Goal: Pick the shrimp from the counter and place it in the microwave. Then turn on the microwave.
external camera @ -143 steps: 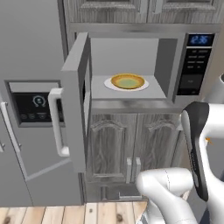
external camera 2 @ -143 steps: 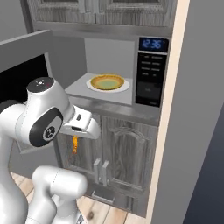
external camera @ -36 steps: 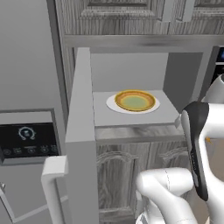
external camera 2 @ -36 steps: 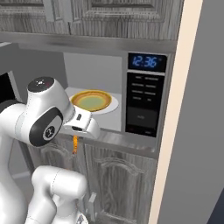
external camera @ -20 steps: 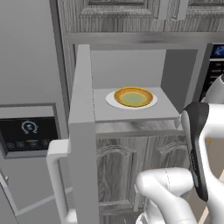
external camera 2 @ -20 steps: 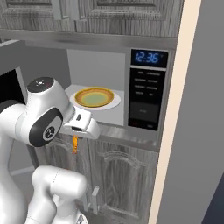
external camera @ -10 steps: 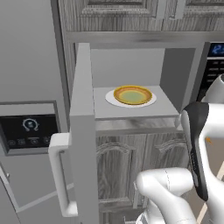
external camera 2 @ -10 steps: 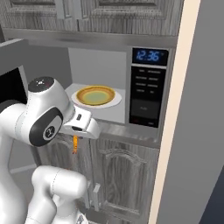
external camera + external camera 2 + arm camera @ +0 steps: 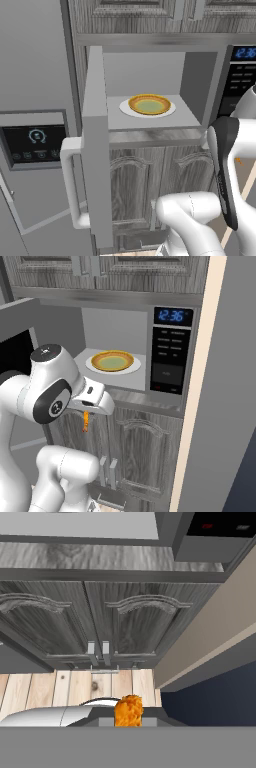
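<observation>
We hold the shrimp (image 9: 86, 421) pinched in our gripper's (image 9: 87, 417) jaws, below the open microwave (image 9: 172, 351); placing it inside, closing and starting remain.

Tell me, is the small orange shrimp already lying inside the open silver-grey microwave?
No, the small orange shrimp hangs below the gripper, outside the microwave.

**The robot arm's outward appearance**

The arm (image 9: 47, 391) is built of glossy white, rounded shells joined in thick tubular segments. A dark grey ring with a small pale circular mark at its centre faces the right base view on the large round joint, whose flat top cap is grey. A long black band runs down the upright white link (image 9: 227, 170) in the left base view. The white wrist housing (image 9: 92, 398) carries small dark recesses on its side.
</observation>
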